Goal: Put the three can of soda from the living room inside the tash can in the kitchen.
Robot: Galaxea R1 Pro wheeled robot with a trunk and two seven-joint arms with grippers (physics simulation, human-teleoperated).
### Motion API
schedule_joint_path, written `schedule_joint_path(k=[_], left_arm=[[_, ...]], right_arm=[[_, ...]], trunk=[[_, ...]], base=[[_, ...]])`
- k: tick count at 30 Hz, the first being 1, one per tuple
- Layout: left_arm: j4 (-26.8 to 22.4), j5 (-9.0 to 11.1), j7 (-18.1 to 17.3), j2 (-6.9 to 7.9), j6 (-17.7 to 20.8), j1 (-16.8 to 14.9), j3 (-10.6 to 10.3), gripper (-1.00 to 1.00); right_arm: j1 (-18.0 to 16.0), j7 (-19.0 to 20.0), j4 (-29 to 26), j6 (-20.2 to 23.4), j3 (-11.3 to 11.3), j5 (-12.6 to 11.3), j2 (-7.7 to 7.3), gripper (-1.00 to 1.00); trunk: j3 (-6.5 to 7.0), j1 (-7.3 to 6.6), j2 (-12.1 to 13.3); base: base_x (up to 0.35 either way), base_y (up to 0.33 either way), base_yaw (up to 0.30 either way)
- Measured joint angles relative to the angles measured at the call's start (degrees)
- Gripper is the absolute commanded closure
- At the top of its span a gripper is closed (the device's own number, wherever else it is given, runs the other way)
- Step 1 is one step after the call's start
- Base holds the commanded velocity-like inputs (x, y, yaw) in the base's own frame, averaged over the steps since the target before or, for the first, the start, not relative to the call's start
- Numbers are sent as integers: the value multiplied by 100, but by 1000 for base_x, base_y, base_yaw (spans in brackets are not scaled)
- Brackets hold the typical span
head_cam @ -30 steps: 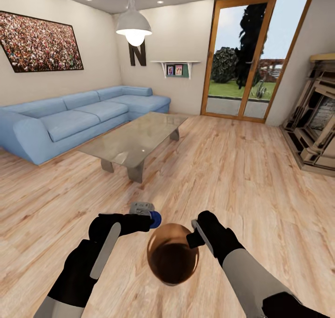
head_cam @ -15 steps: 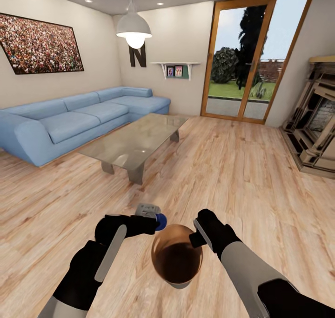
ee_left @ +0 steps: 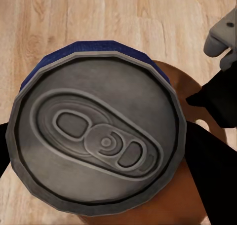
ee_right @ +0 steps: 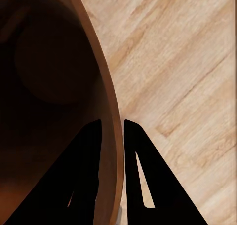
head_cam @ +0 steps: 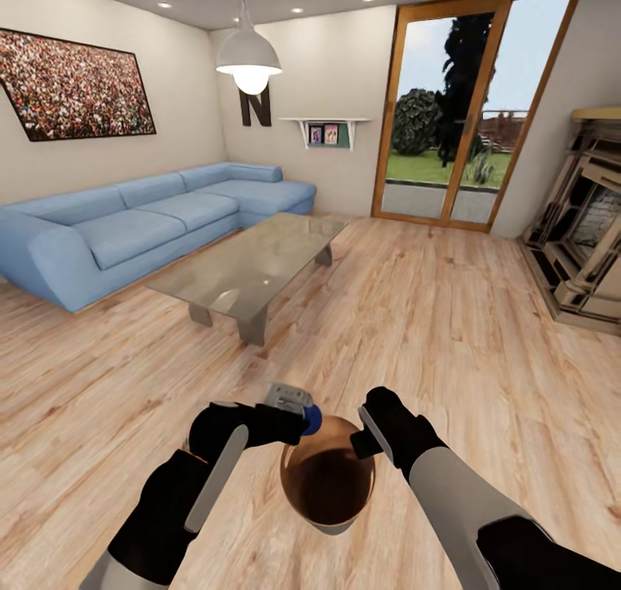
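I am in the living room. My left gripper is shut on a can of soda with blue sides and a grey metal top, held on its side just over the left rim of the tash can. In the left wrist view the can of soda's pull-tab top sits close up, with the brown tash can behind it. My right gripper is shut on the tash can's right rim, holding it above the floor. Its two dark fingers straddle the copper wall, one inside and one outside.
A glass coffee table stands ahead on the wood floor, with a long blue corner sofa to its left. A brick fireplace is at the right and a glass door at the back. Open floor lies around me.
My left gripper has carried the can of soda to the right, up to the tash can's rim. The tash can and my right gripper have barely shifted.
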Motion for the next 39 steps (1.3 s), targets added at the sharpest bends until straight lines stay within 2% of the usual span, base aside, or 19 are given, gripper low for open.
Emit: schedule_joint_path(k=[2,10,23,32,39], left_arm=[[12,1,0,-15,0,0,-121,100],[231,-48,0,-42,0,0,-215,100],[986,-53,21,-100,0,0,-230,100],[1181,-48,18,-141,-49,0,-265,100],[1541,-47,30,-280,-300,-7,-389,100]], right_arm=[[-6,-2,-1,0,0,13,1,100],[-10,-1,0,0,0,0,8,100],[-16,0,0,0,0,-11,10,100],[-15,0,0,0,0,-10,16,100],[-12,-1,0,0,0,-6,19,100]], trunk=[[36,-44,80],[179,-220,401],[180,-220,403],[180,-220,403],[180,-220,403]], base=[[0,0,0],[0,0,0],[0,0,0],[0,0,0],[0,0,0]])
